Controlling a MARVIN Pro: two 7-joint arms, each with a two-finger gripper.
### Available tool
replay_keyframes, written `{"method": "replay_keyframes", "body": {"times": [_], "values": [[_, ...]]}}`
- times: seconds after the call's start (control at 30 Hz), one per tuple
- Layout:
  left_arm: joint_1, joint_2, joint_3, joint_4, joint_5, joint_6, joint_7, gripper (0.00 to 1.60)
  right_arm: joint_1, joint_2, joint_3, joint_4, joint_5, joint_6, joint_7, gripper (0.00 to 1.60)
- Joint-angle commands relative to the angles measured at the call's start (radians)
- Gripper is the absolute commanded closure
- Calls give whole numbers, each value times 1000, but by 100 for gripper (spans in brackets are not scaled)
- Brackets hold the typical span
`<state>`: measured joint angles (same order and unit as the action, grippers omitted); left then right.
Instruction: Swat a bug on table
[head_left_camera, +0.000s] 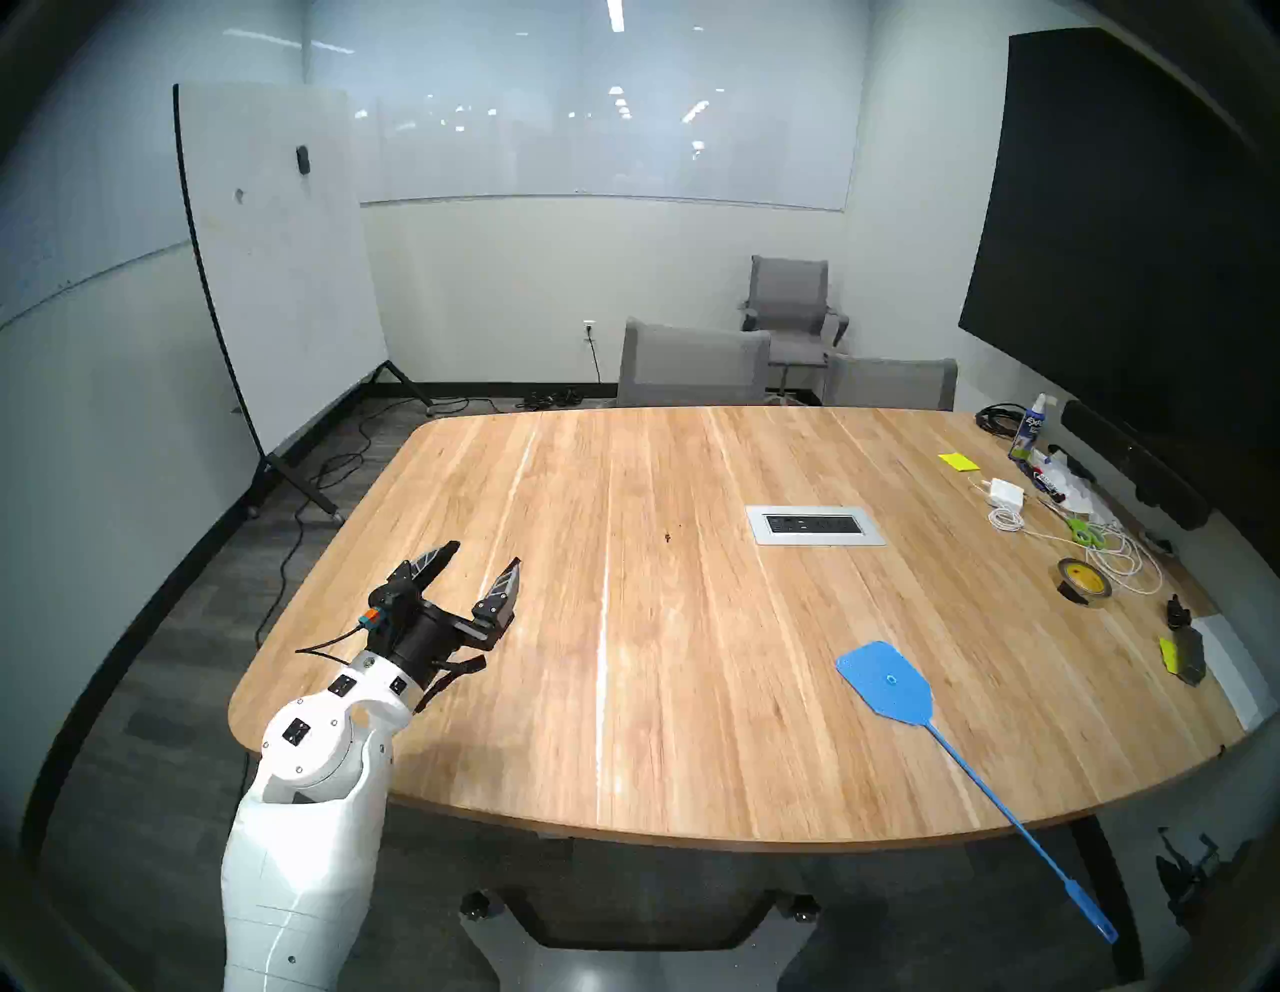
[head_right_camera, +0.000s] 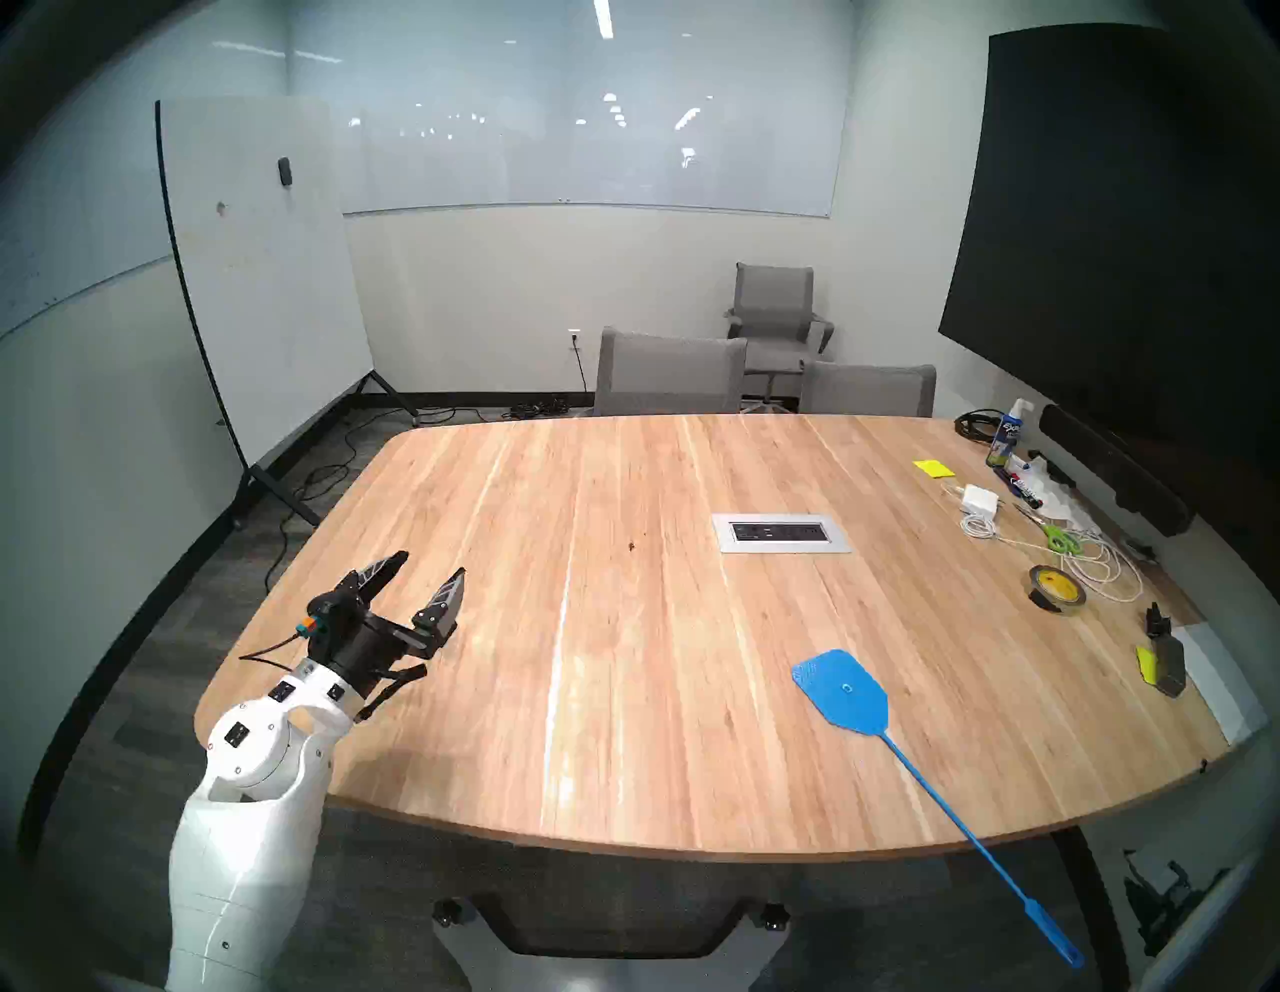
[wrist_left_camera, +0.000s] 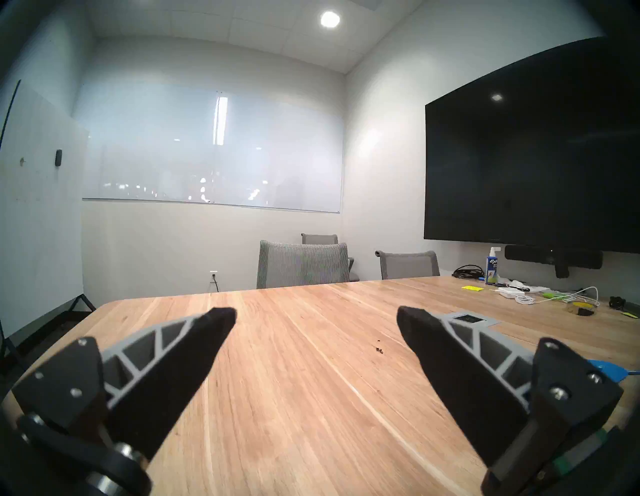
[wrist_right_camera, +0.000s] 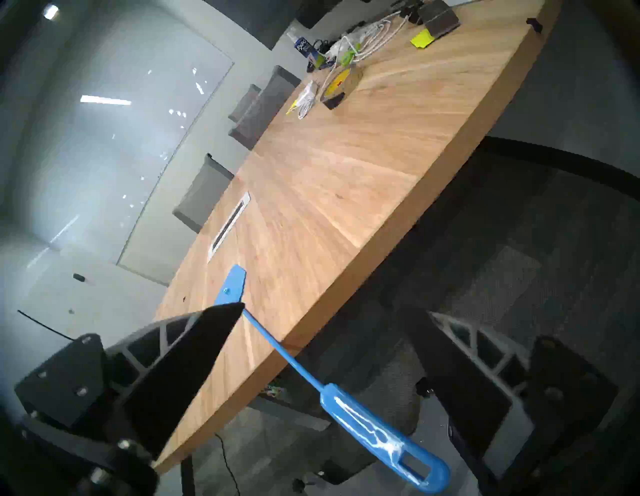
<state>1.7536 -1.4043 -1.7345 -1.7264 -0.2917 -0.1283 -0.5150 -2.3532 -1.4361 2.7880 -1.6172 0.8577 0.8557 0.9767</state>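
The bug (head_left_camera: 668, 537) is a tiny dark speck on the wooden table (head_left_camera: 623, 693), left of the silver outlet panel (head_left_camera: 815, 524); it also shows in the left wrist view, bug (wrist_left_camera: 379, 350). A blue fly swatter (head_left_camera: 886, 682) lies at the near right, its handle sticking out past the table's front edge. My left gripper (head_left_camera: 485, 554) hovers open and empty over the near left of the table. In the right wrist view my right gripper (wrist_right_camera: 322, 308) is open off the table's edge, and the swatter handle (wrist_right_camera: 381, 433) lies between its fingers, untouched.
Clutter lines the right edge: a tape roll (head_left_camera: 1084, 580), white cables (head_left_camera: 1108, 554), a charger (head_left_camera: 1006, 493), green scissors (head_left_camera: 1080, 532), a spray bottle (head_left_camera: 1028, 426), yellow notes (head_left_camera: 957, 461). Grey chairs (head_left_camera: 692, 364) stand at the far side, a whiteboard (head_left_camera: 277, 277) at left.
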Motion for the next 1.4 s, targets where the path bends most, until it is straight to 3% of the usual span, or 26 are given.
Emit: {"method": "replay_keyframes", "body": {"times": [0.0, 0.63, 1.37], "values": [[-3, 2, -1, -20, 1, 1, 0, 0, -36, -27, 5, -33, 16, 3, 47, 0], [-3, 2, -1, -20, 2, 1, 0, 0, -111, -90, -16, -55, 15, -14, 65, 0], [-3, 2, -1, -20, 2, 1, 0, 0, -100, -124, -29, -34, 16, -13, 16, 0]]}}
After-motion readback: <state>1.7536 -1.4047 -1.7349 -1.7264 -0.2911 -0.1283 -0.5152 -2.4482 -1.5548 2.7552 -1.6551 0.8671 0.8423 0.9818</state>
